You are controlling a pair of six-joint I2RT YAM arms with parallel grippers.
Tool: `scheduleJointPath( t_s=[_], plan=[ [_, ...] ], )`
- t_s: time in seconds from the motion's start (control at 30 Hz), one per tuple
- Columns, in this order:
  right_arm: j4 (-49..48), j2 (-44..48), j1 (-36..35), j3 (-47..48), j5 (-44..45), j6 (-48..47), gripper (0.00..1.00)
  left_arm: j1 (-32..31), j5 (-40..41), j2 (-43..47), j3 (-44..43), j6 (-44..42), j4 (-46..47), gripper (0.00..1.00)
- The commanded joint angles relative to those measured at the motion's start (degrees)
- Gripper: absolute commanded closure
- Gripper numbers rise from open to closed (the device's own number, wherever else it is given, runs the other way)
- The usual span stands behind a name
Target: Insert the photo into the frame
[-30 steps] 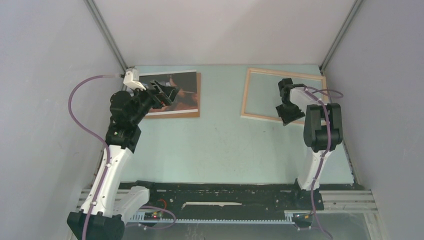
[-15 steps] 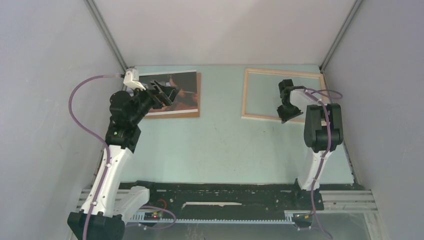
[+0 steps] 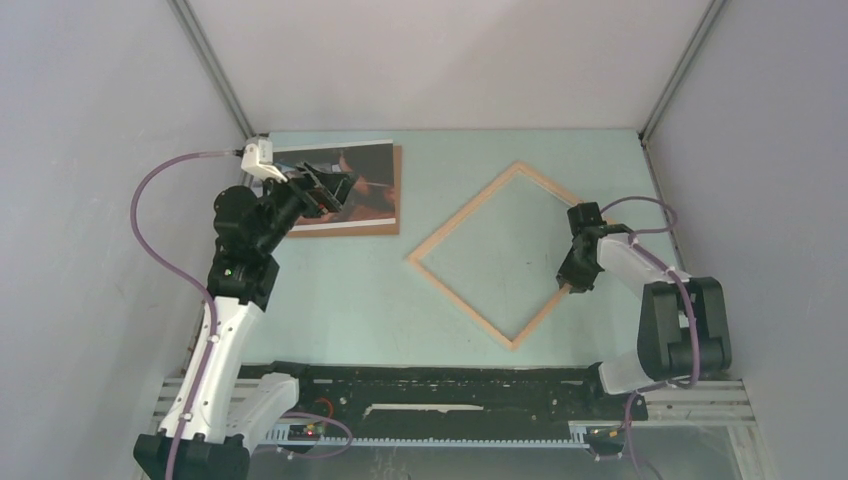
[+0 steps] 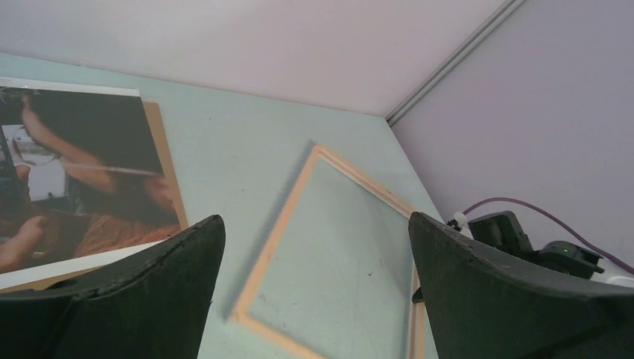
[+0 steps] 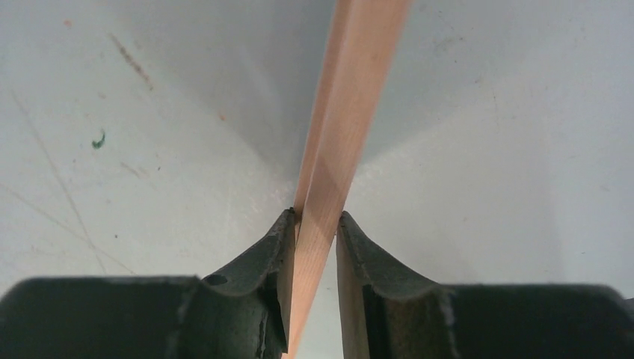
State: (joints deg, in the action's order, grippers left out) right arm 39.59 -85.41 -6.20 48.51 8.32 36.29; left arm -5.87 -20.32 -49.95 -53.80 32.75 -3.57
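Pale-green desk (image 3: 340, 300) carries the frame (image 3: 465, 213) lying cornerwise, one rail pinched tight in the right claw (image 3: 572, 283). Left of the frame, near but apart, the photo (image 3: 365, 185) lies face up beneath the wide-open left claw (image 3: 325, 188), the nearer arm.

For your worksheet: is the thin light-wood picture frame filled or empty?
Empty: green table shows through the thin light-wood frame; the colour photo print lies apart.

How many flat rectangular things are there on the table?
3. The photo lies far left on the brown backing board; the frame sits right of centre, angled like a diamond, its edge in the right gripper.
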Motion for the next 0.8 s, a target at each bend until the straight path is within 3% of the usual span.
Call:
scheduleJointPath(
  t_s=[0.0, 0.27, 0.53, 0.63, 0.77],
  plan=[
    [-1.3, 4.4, 0.0, -0.2, 0.5, -11.5, 1.0, 0.0, 0.2, 0.0, -2.6, -0.1, 2.1, 0.0],
    [-5.8, -2.0, 5.2, 4.4, 0.7, -17.7, 1.0, -1.1, 4.0, -0.3, -2.0, -2.7, 1.3, 0.0],
    [-8.2, -8.2, 1.8, 14.2, 7.9, -22.9, 0.98, -1.3, 4.3, -0.9, -2.3, -3.0, 0.7, 0.0],
    [-6.4, -9.5, 1.1, 19.2, 11.7, -23.7, 0.54, -1.6, 5.2, -0.8, -2.3, -3.8, 0.3, 0.0],
    [-1.6, -10.4, -2.4, 25.8, 16.8, -21.9, 0.37, -1.6, 6.7, -1.6, -2.7, -4.8, -0.8, 0.0]
  ],
)
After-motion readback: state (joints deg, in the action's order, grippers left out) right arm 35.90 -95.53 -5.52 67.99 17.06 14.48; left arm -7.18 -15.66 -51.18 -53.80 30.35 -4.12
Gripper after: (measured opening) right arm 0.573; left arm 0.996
